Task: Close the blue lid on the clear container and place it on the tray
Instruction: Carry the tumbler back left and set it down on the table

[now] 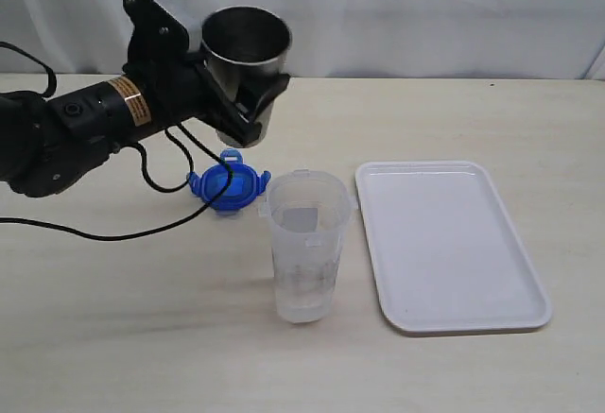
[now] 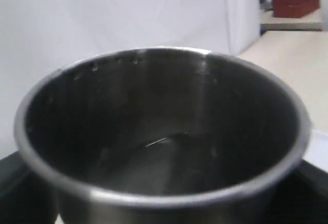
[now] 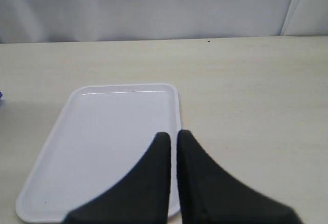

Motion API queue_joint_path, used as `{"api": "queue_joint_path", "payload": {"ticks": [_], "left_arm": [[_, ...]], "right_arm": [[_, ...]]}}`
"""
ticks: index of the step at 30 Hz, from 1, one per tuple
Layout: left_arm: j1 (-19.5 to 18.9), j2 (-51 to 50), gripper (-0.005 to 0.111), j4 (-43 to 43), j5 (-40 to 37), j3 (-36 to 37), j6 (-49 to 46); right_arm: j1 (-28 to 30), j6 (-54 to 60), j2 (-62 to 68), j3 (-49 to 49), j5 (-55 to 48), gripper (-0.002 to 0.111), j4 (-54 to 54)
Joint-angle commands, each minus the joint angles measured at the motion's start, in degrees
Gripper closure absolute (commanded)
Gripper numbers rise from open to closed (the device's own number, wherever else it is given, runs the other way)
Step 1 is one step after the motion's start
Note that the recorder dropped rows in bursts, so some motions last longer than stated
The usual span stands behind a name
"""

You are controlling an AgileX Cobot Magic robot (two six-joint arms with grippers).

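Stage: lidding not begun | left gripper (image 1: 248, 101) holds a raised steel tumbler (image 1: 244, 49), jaws wide | right gripper (image 3: 174, 139) closed, empty, above tray (image 1: 454, 243) | blue lid (image 1: 227, 184) lies on table (image 1: 142, 337) just beside open clear container (image 1: 304, 252) | next, I judge: set tumbler down, fetch lid.

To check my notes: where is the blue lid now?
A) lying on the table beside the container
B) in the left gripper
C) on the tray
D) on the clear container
A: the blue lid lies on the table, beside the open clear container.
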State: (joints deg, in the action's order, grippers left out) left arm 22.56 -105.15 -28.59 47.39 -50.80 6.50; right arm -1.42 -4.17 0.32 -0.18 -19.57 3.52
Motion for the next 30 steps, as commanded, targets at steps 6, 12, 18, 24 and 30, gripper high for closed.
{"api": "queue_joint_path", "payload": {"ticks": [6, 12, 18, 24, 30], "left_arm": [[-2.48, -1.8, 0.107, 20.32, 0.45, -4.78, -1.78], [-7.73, -7.04, 0.107, 20.32, -3.71, -11.04, -1.77], [-12.58, -13.6, 0.107, 20.32, -1.68, -16.14, -1.77], [-15.26, -20.23, 0.107, 20.11, -1.68, -21.58, -1.77], [-15.96, -26.34, 0.107, 18.24, -1.68, -27.52, -1.44]], "right_arm": [[-0.06, -0.16, -0.32, 0.18, -0.08, 0.104, -0.07], [-0.06, -0.16, -0.32, 0.18, -0.08, 0.104, -0.07], [-0.06, -0.16, -0.32, 0.18, -0.08, 0.104, -0.07], [-0.06, -0.16, -0.32, 0.18, -0.08, 0.104, -0.07], [-0.06, -0.16, -0.32, 0.18, -0.08, 0.104, -0.07]]}}
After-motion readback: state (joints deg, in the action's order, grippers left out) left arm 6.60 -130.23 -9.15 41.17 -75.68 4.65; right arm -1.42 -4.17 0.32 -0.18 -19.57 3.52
